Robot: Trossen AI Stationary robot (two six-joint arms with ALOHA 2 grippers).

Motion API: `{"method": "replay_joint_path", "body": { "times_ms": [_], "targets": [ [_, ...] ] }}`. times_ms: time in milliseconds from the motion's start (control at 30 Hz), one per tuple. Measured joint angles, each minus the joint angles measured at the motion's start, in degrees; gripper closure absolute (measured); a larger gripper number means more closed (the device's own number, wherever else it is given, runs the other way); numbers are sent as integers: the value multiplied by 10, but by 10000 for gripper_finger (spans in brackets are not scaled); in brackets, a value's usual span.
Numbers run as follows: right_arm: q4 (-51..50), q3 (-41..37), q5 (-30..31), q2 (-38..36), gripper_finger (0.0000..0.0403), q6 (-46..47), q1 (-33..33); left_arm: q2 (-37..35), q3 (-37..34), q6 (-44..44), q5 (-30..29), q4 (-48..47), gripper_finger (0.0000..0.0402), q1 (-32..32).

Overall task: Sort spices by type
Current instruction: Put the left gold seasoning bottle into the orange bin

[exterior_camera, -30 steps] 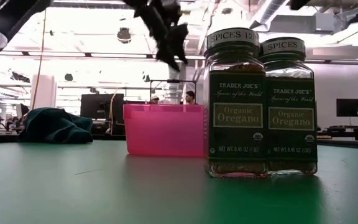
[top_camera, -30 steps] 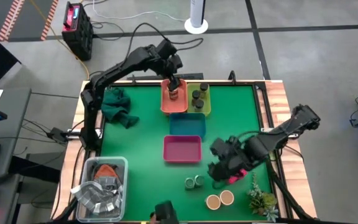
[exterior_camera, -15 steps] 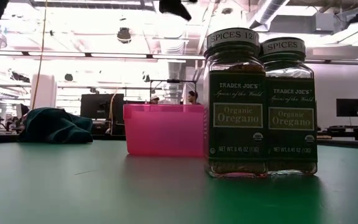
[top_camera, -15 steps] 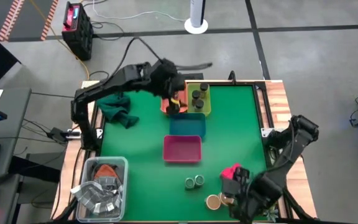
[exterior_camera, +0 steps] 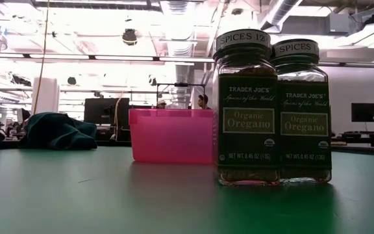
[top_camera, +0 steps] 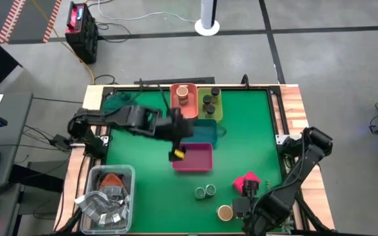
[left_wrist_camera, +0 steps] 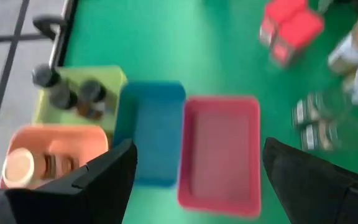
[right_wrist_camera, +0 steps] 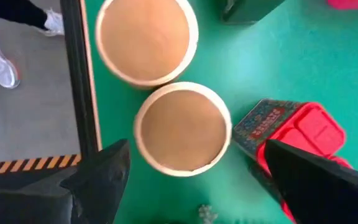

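My left gripper (top_camera: 178, 141) (left_wrist_camera: 197, 149) hangs open above the blue tray (top_camera: 199, 128) and pink tray (top_camera: 193, 158), holding nothing. One tan-topped jar (top_camera: 182, 94) stands in the orange tray (top_camera: 174, 108). Three dark grey jars (top_camera: 209, 101) stand in the yellow-green tray (top_camera: 219, 105). My right gripper (top_camera: 241, 208) (right_wrist_camera: 197, 149) is open above two tan-topped jars (right_wrist_camera: 182, 127) (right_wrist_camera: 146, 38) at the near edge. Its fingers hang well above the jars without touching. Pink blocks (top_camera: 247, 180) (right_wrist_camera: 300, 134) and two green-lidded oregano jars (top_camera: 205, 191) (exterior_camera: 245, 110) stand on the mat.
A clear bin of clutter (top_camera: 107, 191) sits at the near left corner. A dark green cloth (exterior_camera: 57, 132) lies at the far left, partly under the left arm. The table's near rim (right_wrist_camera: 79, 93) runs right beside the tan jars. Bare mat (top_camera: 143, 177) lies left of the pink tray.
My left gripper has drawn away from the orange tray, where a tan-topped jar now stands alone, and has swung toward the near edge over the blue and pink trays. My right gripper has moved from beside the pink blocks toward the near edge, over the two tan-topped jars.
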Motion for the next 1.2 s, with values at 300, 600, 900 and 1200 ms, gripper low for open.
{"method": "replay_joint_path", "body": {
  "times_ms": [300, 600, 900, 1200],
  "targets": [
    [30, -1, -2, 0, 3, 2, -3, -108, -170, -88, -64, 38, 72, -64],
    [45, -1, -5, 2, 3, -14, -3, -253, -360, -180, -67, 135, 72, -79],
    [64, -1, -10, 32, 3, -29, -6, -295, -402, -222, -69, 136, 72, -94],
    [81, 1, -2, 43, 23, -33, -8, -296, -402, -198, -73, 135, 72, -91]
  ]
}}
